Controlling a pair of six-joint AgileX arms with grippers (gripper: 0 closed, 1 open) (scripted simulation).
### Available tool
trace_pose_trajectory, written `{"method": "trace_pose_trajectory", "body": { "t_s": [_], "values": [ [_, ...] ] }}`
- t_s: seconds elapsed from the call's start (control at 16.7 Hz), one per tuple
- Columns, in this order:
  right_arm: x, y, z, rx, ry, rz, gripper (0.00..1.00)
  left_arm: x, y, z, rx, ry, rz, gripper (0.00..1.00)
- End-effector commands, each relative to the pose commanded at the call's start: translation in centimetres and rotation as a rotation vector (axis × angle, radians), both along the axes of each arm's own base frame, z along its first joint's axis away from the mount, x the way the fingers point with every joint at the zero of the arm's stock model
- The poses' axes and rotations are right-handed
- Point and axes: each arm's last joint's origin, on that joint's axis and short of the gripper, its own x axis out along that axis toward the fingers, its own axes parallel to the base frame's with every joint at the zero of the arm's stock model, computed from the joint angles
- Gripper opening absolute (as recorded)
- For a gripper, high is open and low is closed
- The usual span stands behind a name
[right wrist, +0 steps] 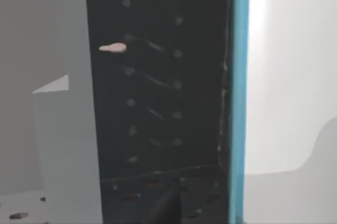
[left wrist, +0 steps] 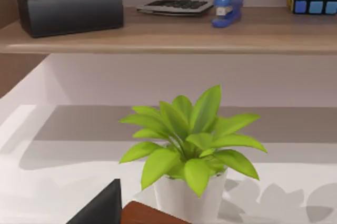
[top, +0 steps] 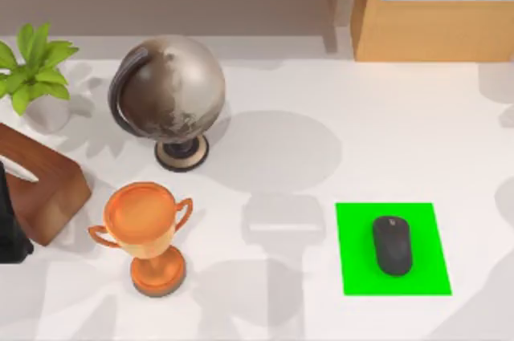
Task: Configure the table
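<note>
Table (top: 321, 132): broad white top with faint grey marbling, spanning the top view below a wooden shelf and a light wood cabinet (top: 438, 8); it carries a plant (top: 32, 68) at far left, a globe (top: 169, 96) beside it, an orange trophy (top: 144, 233) nearer the front, a brown wooden block (top: 40, 184) at the left edge, and at right a green mat (top: 393, 249) with a dark mouse (top: 392, 245) lying on it. Progress, as a judgement: the mouse sits squarely on the mat and the pieces stand upright and apart, so the arrangement looks largely done, with nothing plainly left over. Grippers: neither the left nor the right can be judged released or clenched; the left wrist view faces the plant and a shelf holding a tissue box (left wrist: 68, 8), calculator (left wrist: 176, 6) and stapler (left wrist: 226, 9).
</note>
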Motion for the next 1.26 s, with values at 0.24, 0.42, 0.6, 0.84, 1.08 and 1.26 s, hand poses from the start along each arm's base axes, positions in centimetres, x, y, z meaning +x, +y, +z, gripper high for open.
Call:
{"method": "trace_pose_trajectory", "body": {
  "t_s": [0.24, 0.42, 0.6, 0.84, 1.08, 1.26],
  "values": [
    [0.0, 0.0, 0.0, 0.000, 0.000, 0.000, 1.00, 0.0, 0.0, 0.0, 0.000, 0.000, 0.000, 1.00],
    [0.0, 0.0, 0.0, 0.000, 0.000, 0.000, 1.00, 0.0, 0.0, 0.0, 0.000, 0.000, 0.000, 1.00],
    [-0.1, -0.1, 0.0, 0.000, 0.000, -0.002, 1.00, 0.0, 0.0, 0.0, 0.000, 0.000, 0.000, 1.00],
    [-1.6, 0.0, 0.1, -0.002, 0.000, 0.000, 1.00, 0.0, 0.0, 0.0, 0.000, 0.000, 0.000, 1.00],
    [-3.6, 0.0, 0.0, -0.001, 0.002, -0.001, 1.00, 0.0, 0.0, 0.0, 0.000, 0.000, 0.000, 1.00],
    [-5.0, 0.0, 0.0, 0.000, 0.000, -0.002, 1.00, 0.0, 0.0, 0.0, 0.000, 0.000, 0.000, 1.00]
  ]
}}
